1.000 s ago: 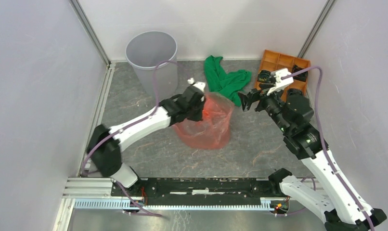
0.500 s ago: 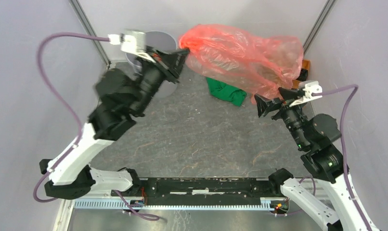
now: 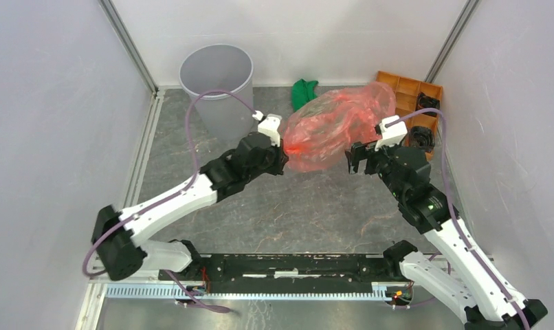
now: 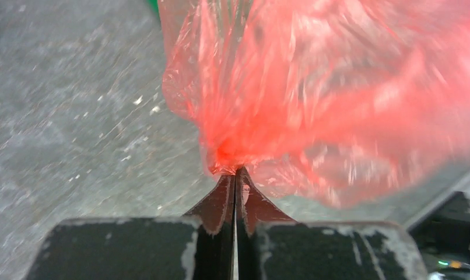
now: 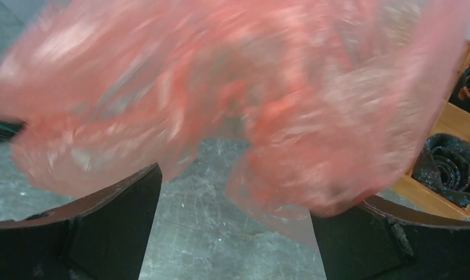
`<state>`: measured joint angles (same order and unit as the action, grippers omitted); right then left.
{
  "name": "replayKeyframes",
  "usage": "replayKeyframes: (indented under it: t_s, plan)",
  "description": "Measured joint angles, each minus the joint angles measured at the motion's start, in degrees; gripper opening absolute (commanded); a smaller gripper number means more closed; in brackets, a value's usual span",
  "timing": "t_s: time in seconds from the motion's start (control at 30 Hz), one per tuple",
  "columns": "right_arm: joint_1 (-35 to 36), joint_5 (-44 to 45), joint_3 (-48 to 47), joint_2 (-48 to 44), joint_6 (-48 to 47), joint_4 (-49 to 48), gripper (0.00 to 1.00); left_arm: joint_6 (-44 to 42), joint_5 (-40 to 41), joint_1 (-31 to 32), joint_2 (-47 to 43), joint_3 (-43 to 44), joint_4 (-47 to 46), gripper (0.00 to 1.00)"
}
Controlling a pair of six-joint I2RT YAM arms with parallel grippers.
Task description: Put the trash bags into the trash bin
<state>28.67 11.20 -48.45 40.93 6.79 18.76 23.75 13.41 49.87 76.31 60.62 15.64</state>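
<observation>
The red-orange trash bag billows in the air at the table's middle back, blurred in both wrist views. My left gripper is shut on a bunched corner of the trash bag at its left end. My right gripper is open just right of the bag's lower edge; the film hangs above and between its spread fingers, and I cannot tell if it touches them. The light-grey trash bin stands upright at the back left, away from both grippers.
A green cloth lies behind the bag, mostly hidden. An orange compartment tray with dark rolled items sits at the back right. White walls and metal posts close in the table.
My left arm has swung down from high near the bin to the table's middle, pulling the bag lower and more bunched. My right gripper has moved down under the bag.
</observation>
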Motion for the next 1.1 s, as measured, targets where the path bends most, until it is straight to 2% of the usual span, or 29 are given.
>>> replayKeyframes:
  t_s: [0.17, 0.3, 0.4, 0.5, 0.67, 0.83, 0.97, 1.1]
  plan:
    - [0.0, -0.7, 2.0, 1.8, -1.0, 0.3, 0.98, 1.6, -3.8, -1.9, -9.9, -3.3, -4.3, 0.02]
    - [0.0, -1.2, 4.9, 1.9, -1.1, -0.1, 0.98, 3.7, -7.3, -11.1, -12.7, -10.9, -4.2, 0.02]
    - [0.0, -1.5, 8.8, 2.1, -1.0, -0.7, 0.98, 4.3, -8.5, -18.6, -12.6, -16.5, -0.9, 0.02]
    - [0.0, -3.4, 12.6, 2.8, -0.6, -0.4, 0.98, 4.3, -9.0, -22.3, -12.5, -18.4, 2.8, 0.02]
    - [0.0, -6.1, 13.1, 4.8, -0.5, 0.5, 0.98, 4.7, -7.4, -23.8, -12.4, -18.4, 5.3, 0.02]
    - [-1.9, -9.2, 9.0, 8.2, -0.5, -1.1, 0.98, 5.4, -4.9, -23.8, -12.3, -18.4, 6.7, 0.02]
    - [-8.1, -17.1, 7.7, 11.0, 0.7, -4.9, 0.98, 5.6, -3.9, -23.8, -12.2, -18.4, 7.8, 0.02]
    - [-12.1, -30.6, 8.1, 12.4, 3.3, -8.5, 0.98, 5.6, -2.5, -23.8, -12.2, -18.4, 8.6, 0.02]
